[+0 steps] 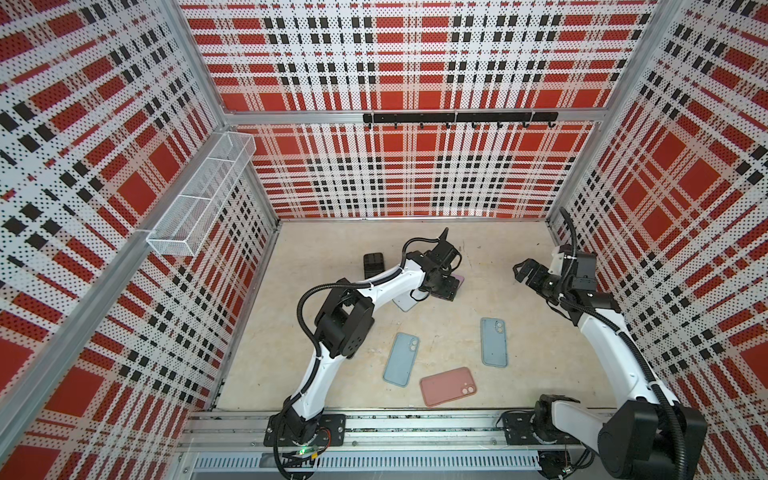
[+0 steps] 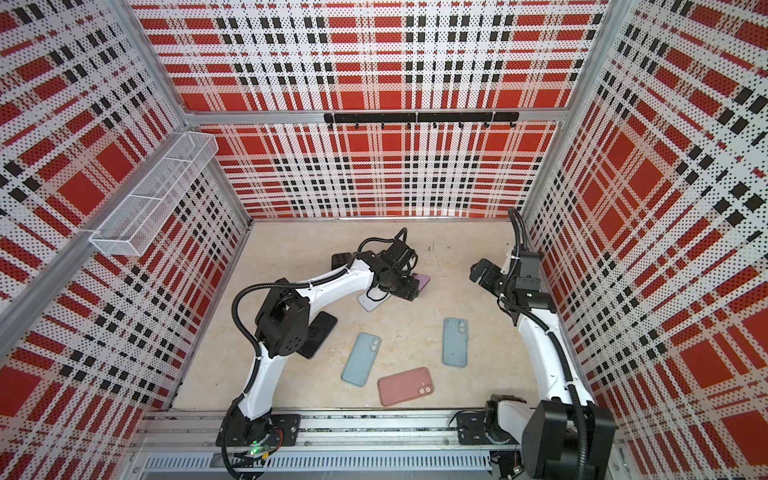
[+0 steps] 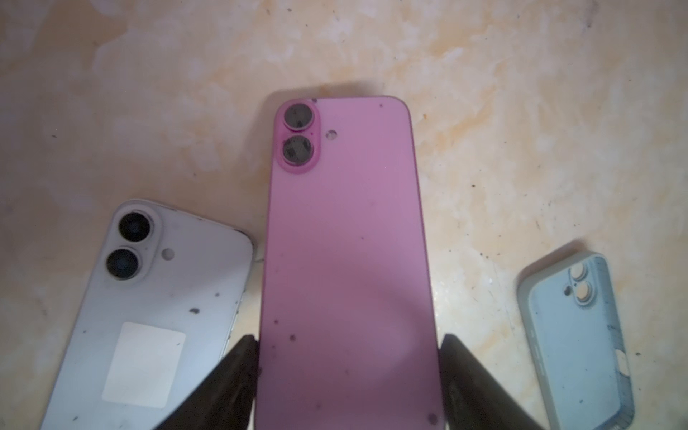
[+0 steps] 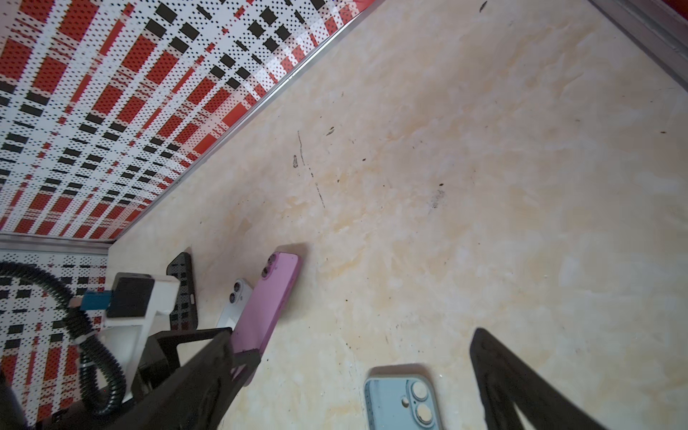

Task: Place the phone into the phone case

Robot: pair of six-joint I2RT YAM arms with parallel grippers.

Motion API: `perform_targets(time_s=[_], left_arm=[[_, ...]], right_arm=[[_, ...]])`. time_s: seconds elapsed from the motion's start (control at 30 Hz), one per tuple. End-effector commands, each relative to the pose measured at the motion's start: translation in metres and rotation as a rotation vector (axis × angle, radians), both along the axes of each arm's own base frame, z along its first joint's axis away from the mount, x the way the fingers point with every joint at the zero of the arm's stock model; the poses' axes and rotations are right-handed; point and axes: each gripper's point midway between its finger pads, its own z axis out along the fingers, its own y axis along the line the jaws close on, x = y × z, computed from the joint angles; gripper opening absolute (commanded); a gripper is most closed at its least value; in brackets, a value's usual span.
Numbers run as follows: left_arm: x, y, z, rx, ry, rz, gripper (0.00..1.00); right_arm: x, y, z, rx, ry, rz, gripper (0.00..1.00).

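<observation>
The left gripper (image 3: pixel 348 339) has its jaws clamped on the 2 long edges of the pink phone (image 3: pixel 346 231), near the end away from the lenses, with the back side up. Its lens end casts a shadow on the table (image 4: pixel 484 186). A white phone (image 3: pixel 160 298) lies just beside the pink phone. A light blue case (image 1: pixel 493 341), another blue case (image 1: pixel 402 359) and a salmon case (image 1: pixel 448 385) lie well apart from the pink phone, toward the arm bases. The right gripper (image 1: pixel 523 272) hangs apart from the pink phone with its jaws spread wide and empty.
</observation>
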Motion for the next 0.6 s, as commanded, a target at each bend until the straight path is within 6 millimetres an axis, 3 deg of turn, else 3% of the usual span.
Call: perform_targets(time_s=[0.0, 0.13, 0.3, 0.57], left_arm=[[0.002, -0.007, 0.014, -0.043, -0.036, -0.017, 0.63], [0.003, -0.005, 0.011, -0.046, -0.033, -0.002, 0.63], [0.004, -0.006, 0.009, -0.049, -0.030, 0.002, 0.63], [0.003, -0.009, 0.006, -0.055, -0.023, -0.001, 0.63]], right_arm=[[0.010, 0.010, -0.003, 0.056, -0.011, 0.044, 1.00], [0.010, 0.016, -0.032, 0.125, 0.090, 0.041, 1.00], [0.014, 0.042, -0.069, 0.317, 0.160, 0.051, 0.98], [0.048, 0.122, -0.086, 0.565, 0.160, 0.119, 0.96]])
